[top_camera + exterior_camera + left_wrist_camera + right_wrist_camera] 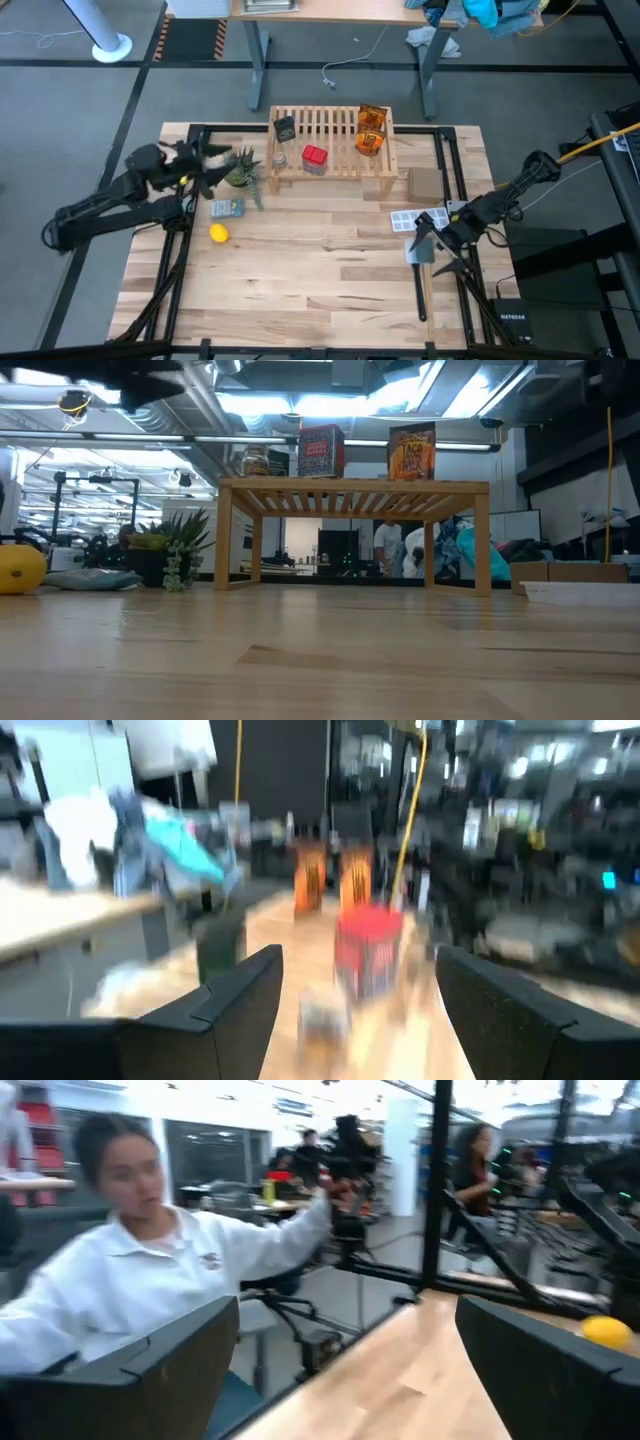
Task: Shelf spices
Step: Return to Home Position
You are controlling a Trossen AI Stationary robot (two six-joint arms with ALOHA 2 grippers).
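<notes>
The light-wood shelf [330,150] stands at the table's far middle. On its slatted top rest a dark grey box [285,129], a tiny clear jar [279,158], a red tin [314,158] and two orange packets [372,118] [368,143]. From table height I see the jar [255,462], the tin [320,452] and one packet [411,452] standing upright. My left gripper [218,163] hovers open, left of the shelf and above the plant. Its wrist view looks along the shelf top at the red tin [368,950]. My right gripper [428,246] hangs open at the table's right.
A green potted plant [243,172], a flat grey packet [228,208] and a yellow round toy [218,233] sit left of the shelf. A white ice-cube tray [407,218] and a cardboard box [425,182] lie to its right. A person in white [150,1270] sits beyond the table.
</notes>
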